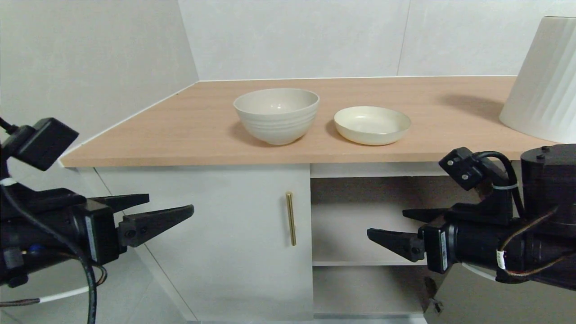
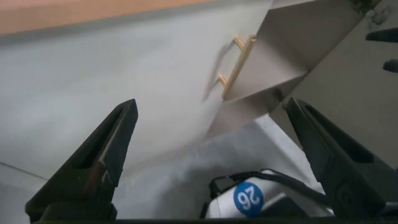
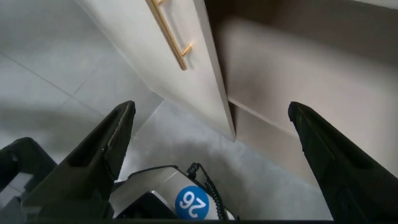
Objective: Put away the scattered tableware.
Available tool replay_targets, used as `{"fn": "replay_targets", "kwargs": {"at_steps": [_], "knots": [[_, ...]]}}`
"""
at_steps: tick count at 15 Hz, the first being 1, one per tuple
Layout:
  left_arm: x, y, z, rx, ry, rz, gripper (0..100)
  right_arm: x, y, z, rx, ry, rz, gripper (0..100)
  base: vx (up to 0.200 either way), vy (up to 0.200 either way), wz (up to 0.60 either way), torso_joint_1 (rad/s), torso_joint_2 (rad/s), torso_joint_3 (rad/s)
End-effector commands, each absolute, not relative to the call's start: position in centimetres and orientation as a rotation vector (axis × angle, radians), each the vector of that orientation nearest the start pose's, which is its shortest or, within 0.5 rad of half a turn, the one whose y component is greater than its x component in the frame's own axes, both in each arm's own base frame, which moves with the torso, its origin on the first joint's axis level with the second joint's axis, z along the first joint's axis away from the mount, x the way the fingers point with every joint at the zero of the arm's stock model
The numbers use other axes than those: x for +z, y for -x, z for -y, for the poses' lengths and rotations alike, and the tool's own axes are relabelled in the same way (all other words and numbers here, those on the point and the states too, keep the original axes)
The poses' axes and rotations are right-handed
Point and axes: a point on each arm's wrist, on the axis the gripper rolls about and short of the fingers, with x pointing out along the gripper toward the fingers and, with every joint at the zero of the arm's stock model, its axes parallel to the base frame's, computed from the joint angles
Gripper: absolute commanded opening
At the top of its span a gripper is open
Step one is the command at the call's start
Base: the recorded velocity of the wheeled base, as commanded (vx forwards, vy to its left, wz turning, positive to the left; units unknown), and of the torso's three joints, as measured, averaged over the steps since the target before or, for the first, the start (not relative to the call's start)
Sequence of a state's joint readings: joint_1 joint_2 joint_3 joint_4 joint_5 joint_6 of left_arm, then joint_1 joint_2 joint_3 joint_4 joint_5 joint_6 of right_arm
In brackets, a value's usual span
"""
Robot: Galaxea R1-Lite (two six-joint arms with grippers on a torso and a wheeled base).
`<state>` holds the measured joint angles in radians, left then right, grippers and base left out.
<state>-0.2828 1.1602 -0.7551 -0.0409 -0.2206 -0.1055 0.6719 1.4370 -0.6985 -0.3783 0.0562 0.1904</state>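
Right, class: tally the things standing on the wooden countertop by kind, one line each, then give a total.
Deep ribbed bowl: 1
Shallow cream plate: 1
Pleated white lampshade: 1
Total: 3

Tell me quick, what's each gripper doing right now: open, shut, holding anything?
Left gripper: open, holding nothing.
Right gripper: open, holding nothing.
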Motion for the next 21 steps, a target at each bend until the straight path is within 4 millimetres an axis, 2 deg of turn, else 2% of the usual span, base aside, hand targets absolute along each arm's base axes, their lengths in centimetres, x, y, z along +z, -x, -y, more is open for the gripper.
{"fn": "replay_targets", "kwargs": {"at_steps": [1, 4, 5, 8, 12, 16, 20, 21], "knots": [[24.3, -16.0, 4.8, -0.455, 0.094, -0.385, 100, 19.9, -18.4, -14.8, 0.682, -0.068, -0.418, 100, 0.0, 0.0, 0.0, 0.149, -0.43, -0.315], [24.0, -16.6, 5.0, -0.45, 0.094, -0.406, 100, 19.9, -18.4, -14.8, 0.682, -0.068, -0.418, 100, 0.0, 0.0, 0.0, 0.129, -0.52, -0.302], [23.5, -17.3, 5.2, -0.438, 0.091, -0.431, 100, 19.9, -18.5, -14.8, 0.681, -0.068, -0.419, 100, 0.0, 0.0, 0.0, 0.163, -0.48, -0.31], [22.8, -18.3, 5.3, -0.347, 0.069, -0.448, 100, 19.6, -18.9, -14.8, 0.668, -0.066, -0.429, 100, 0.0, 0.0, 0.0, 0.18, -0.45, -0.297], [22.8, -18.3, 5.4, -0.361, 0.098, -0.448, 100, 19.4, -19.1, -14.9, 0.664, -0.064, -0.437, 100, 0.0, 0.0, 0.0, 0.192, -0.47, -0.286], [23.4, -18.8, 6.0, -0.505, 0.328, -0.508, 100, 19.4, -19.1, -14.9, 0.663, -0.064, -0.437, 100, 0.0, 0.0, 0.0, 0.204, -0.47, -0.272], [22.8, -20.7, 6.7, -0.481, 0.466, -0.591, 100, 19.3, -19.8, -14.9, 0.647, -0.074, -0.419, 100, 0.0, 0.0, 0.0, 0.043, -0.1, -0.059], [22.9, -21.6, 7.3, -0.467, 0.547, -0.621, 100, 19.3, -20.1, -15.1, 0.64, -0.079, -0.408, 100, 0.0, 0.0, 0.0, 0.0, 0.0, 0.0]]}}
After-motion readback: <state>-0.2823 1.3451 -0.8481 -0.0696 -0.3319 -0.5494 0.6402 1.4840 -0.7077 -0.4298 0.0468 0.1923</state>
